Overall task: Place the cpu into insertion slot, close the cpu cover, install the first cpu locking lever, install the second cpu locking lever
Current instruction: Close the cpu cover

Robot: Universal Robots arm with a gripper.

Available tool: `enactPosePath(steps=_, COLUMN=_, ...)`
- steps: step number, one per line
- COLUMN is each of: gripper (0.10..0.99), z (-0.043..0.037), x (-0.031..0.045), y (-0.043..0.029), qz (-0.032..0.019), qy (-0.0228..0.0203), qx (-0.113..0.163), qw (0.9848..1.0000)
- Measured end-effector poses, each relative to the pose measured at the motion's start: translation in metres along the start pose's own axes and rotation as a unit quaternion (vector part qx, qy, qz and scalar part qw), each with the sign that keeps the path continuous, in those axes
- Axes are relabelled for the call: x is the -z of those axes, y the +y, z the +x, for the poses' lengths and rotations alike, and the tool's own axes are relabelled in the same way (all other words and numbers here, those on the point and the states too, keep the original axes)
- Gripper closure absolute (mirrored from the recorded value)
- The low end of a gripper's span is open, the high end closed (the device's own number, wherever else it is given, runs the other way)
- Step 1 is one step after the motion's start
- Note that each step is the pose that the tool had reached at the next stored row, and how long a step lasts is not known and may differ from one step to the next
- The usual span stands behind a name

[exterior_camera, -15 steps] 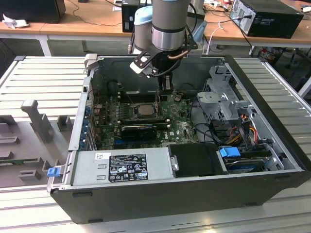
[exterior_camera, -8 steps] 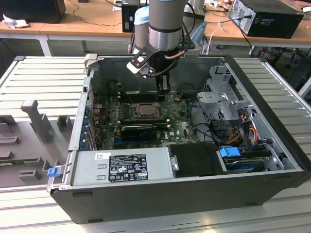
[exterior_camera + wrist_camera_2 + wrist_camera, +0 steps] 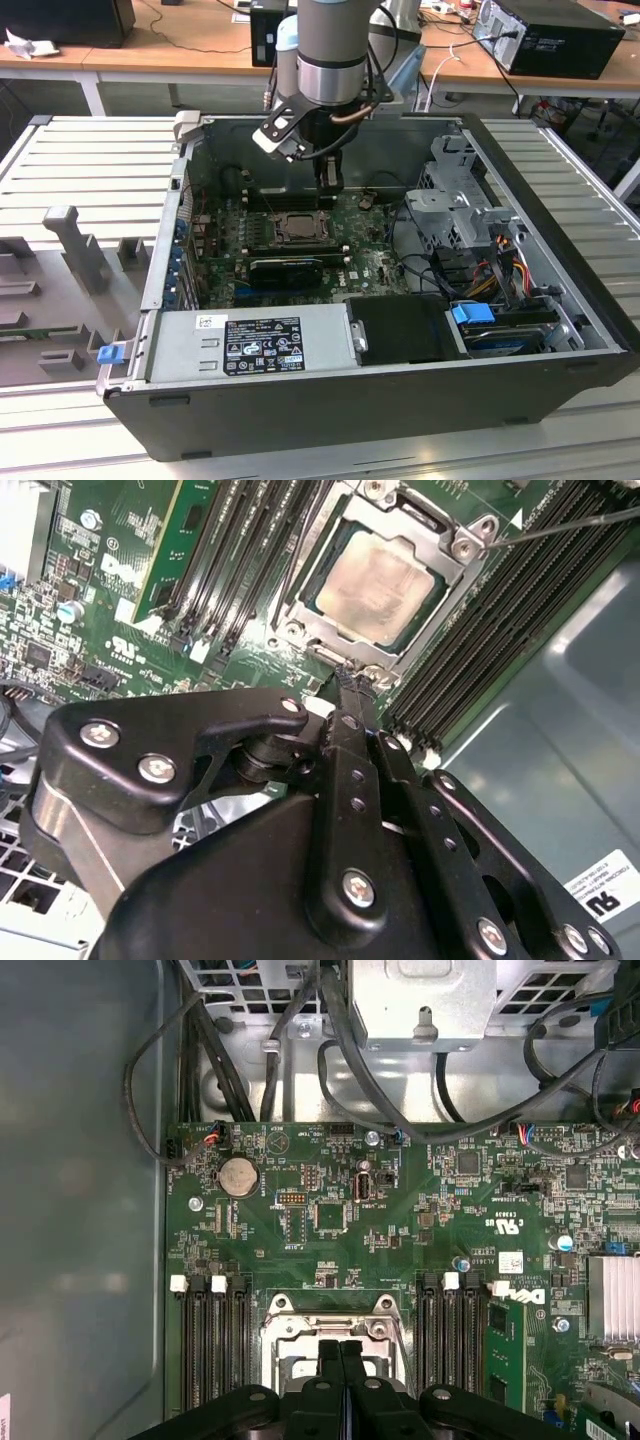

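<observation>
Silvery-beige metal marked the one chip (image 3: 380, 575), which lay flat in the socket (image 3: 268, 230) on the green board (image 3: 420, 1230). One thin grey cover frame (image 3: 450, 585) lay down around it, and the chip's top showed through its square window. One thin wire lever (image 3: 565, 523) stood clear of the frame, slanting out over the long black memory slots (image 3: 520, 610). Whether a second lever was latched could not be told.

One arm (image 3: 335, 50) reached down into the open computer case (image 3: 400, 410). Its single gripper (image 3: 350, 678) had both black fingers (image 3: 328, 1370) pressed together, with no gap and nothing seen between them. The tips sat at the edge of the socket frame, just beside the chip; contact could not be confirmed. In the exterior view the gripper stood at one o'clock from the socket.

Exterior view, bearings from the socket:
- One black graphics card (image 3: 285, 268) lay at six o'clock, close by.
- One grey power supply box (image 3: 250, 345) sat further out at six o'clock.
- One metal drive cage (image 3: 455, 205) stood at three o'clock, well apart.
- One blue tab (image 3: 472, 313) was at four o'clock inside the case.
- Another blue tab (image 3: 108, 352) was at eight o'clock on the case's outer corner.

In the first wrist view, four white slot clips (image 3: 218, 1283) were counted, two on each side of the socket. One round coin battery (image 3: 237, 1173) sat on the board beyond them.
</observation>
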State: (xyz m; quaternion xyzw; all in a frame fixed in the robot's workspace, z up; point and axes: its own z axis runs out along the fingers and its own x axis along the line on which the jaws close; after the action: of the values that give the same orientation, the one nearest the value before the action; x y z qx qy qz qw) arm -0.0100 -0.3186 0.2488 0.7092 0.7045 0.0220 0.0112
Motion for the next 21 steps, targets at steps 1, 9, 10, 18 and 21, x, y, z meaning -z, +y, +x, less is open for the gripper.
enactPosePath(steps=1, gripper=0.980, z=0.0000, x=-0.0001, y=-0.0006, qz=0.0000, qy=0.0000, qx=0.000, qw=1.0000)
enactPosePath(steps=9, gripper=0.980, z=-0.0009, x=-0.0089, y=-0.0084, qz=0.0000, qy=0.0003, qx=0.001, qw=1.0000)
enactPosePath(steps=10, gripper=0.980, z=-0.0009, x=-0.0106, y=-0.0087, qz=0.0001, qy=0.0003, qx=0.001, qw=1.0000)
enactPosePath(steps=18, gripper=0.980, z=-0.0013, x=-0.0190, y=-0.0300, qz=0.0011, qy=0.0003, qx=0.001, qw=1.0000)
enactPosePath(steps=21, gripper=0.980, z=-0.0013, x=-0.0188, y=-0.0334, qz=0.0011, qy=0.0003, qx=0.001, qw=1.0000)
